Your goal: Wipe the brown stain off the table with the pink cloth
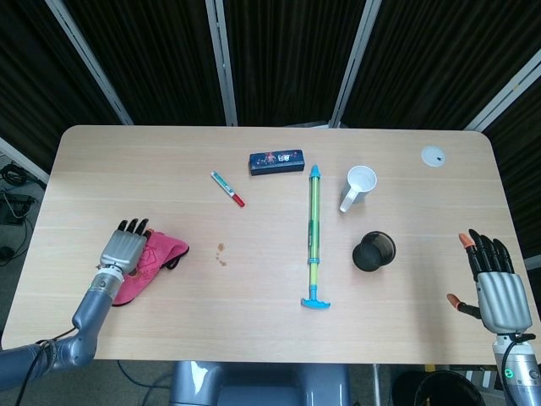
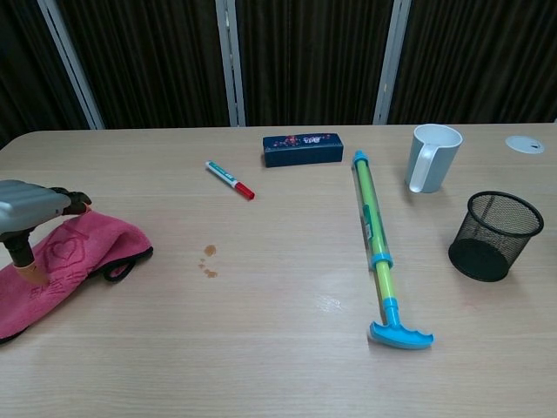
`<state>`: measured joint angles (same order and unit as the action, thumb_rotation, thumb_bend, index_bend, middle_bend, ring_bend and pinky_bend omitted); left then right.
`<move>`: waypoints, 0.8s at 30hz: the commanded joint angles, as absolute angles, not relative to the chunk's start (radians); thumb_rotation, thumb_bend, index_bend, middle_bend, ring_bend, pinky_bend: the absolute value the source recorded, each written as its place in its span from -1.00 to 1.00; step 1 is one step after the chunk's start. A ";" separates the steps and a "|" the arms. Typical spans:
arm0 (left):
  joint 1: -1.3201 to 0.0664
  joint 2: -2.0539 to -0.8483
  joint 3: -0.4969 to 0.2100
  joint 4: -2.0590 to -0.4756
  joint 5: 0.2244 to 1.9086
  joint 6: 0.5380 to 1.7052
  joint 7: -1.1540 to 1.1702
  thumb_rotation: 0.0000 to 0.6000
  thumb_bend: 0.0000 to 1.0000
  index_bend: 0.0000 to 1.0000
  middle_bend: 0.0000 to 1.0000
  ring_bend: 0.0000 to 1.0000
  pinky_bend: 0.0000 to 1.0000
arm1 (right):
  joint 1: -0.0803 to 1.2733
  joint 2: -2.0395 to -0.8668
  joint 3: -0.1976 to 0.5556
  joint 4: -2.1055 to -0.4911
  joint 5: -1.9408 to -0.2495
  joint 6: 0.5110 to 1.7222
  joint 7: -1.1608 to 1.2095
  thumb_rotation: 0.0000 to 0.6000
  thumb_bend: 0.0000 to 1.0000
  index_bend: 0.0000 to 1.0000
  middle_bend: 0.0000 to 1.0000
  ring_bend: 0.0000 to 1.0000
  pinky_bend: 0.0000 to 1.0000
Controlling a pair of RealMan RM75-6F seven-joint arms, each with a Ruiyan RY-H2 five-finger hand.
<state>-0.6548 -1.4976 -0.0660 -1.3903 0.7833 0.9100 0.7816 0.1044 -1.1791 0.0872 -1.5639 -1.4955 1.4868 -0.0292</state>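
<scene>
The pink cloth (image 1: 159,257) (image 2: 83,257) lies crumpled at the table's left side. My left hand (image 1: 125,249) (image 2: 30,209) hovers over the cloth's left part, fingers extended and apart, thumb pointing down toward the fabric; it holds nothing. The brown stain (image 1: 221,253) (image 2: 209,260) is a few small spots just right of the cloth. My right hand (image 1: 499,290) stays open above the table's right front corner, seen only in the head view.
A red-capped marker (image 1: 227,189), a dark blue case (image 1: 276,161), a long green-and-blue water pump toy (image 1: 314,239), a white mug (image 1: 357,187), a black mesh cup (image 1: 374,251) and a white disc (image 1: 433,156) are spread over the wooden table (image 1: 270,304).
</scene>
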 commanded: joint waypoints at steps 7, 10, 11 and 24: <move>-0.621 -1.567 -0.055 -1.297 0.911 0.977 0.641 1.00 -0.35 0.59 0.08 -0.13 -0.02 | 0.105 -1.179 0.088 -1.566 -1.500 1.490 -0.026 1.00 -1.00 -1.00 -1.00 -1.00 -1.00; -0.613 -1.581 -0.053 -1.276 0.960 0.999 0.602 1.00 -0.20 0.74 0.24 0.07 0.15 | 0.105 -1.179 0.088 -1.568 -1.502 1.492 -0.026 1.00 -1.00 -1.00 -1.00 -1.00 -1.00; -0.612 -1.585 -0.055 -1.273 0.978 1.007 0.585 1.00 -0.19 0.75 0.26 0.10 0.18 | 0.105 -1.180 0.087 -1.568 -1.504 1.493 -0.026 1.00 -1.00 -1.00 -1.00 -1.00 -1.00; -0.696 -1.586 -0.179 -1.380 1.076 1.064 0.553 1.00 -0.18 0.77 0.28 0.14 0.21 | 0.105 -1.181 0.093 -1.563 -1.500 1.495 -0.013 1.00 -1.00 -1.00 -1.00 -1.00 -1.00</move>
